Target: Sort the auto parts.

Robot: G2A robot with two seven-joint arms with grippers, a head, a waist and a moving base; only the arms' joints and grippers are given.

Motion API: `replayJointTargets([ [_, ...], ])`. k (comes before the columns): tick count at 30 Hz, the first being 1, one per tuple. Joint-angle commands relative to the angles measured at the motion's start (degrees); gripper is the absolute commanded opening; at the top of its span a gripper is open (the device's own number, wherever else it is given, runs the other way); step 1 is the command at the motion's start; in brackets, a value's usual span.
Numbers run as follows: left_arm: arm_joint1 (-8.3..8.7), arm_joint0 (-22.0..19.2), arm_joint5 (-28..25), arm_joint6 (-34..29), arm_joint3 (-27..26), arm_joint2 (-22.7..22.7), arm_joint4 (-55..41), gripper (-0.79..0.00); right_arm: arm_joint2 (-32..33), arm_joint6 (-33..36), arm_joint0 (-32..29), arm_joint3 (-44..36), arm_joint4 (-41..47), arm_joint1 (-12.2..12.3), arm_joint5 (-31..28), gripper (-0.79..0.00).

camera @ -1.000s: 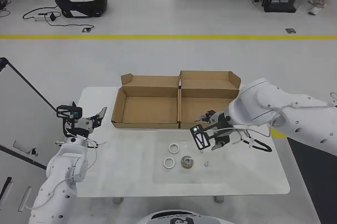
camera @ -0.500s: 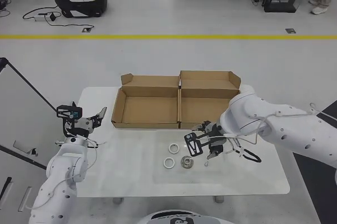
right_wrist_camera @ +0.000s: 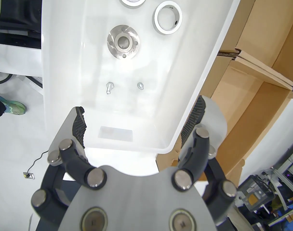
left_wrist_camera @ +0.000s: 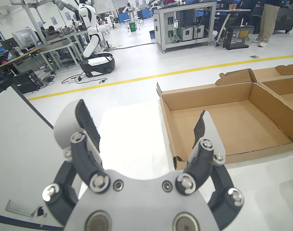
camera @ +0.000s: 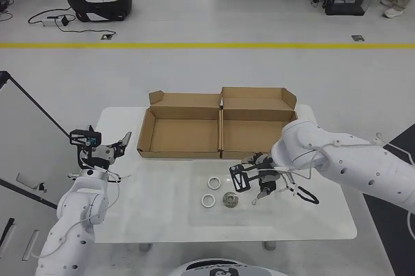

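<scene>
Right gripper [right_wrist_camera: 139, 108]: fingers released, empty, above bench [camera: 152, 207].
Left gripper [left_wrist_camera: 143, 109]: fingers released, bench's 9 o'clock.
Bolt [camera: 254, 202]: at flange's [camera: 229, 200] 3 o'clock.
Advice: descend centred, pinch across shank.

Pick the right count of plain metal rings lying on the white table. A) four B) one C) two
C: one ring and a second ring lie apart from each other, next to the flanged disc.
</scene>
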Motion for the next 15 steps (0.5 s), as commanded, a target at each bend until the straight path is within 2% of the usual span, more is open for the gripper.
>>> replayJointTargets([
  [1,0.00,0.00,0.00,0.00,0.00,0.00,0.00,0.000,0.00,0.34,-0.24,0.40,0.20,-0.12,0.34,0.000],
  [11,0.00,0.00,0.00,0.00,0.00,0.00,0.00,0.000,0.00,1.78,-2.13,2.81,0.57,-0.73,1.79,0.000],
  [15,0.00,0.00,0.00,0.00,0.00,0.00,0.00,0.000,0.00,2.35,-3.13,2.88,0.79,-0.87,2.36,-0.062],
])
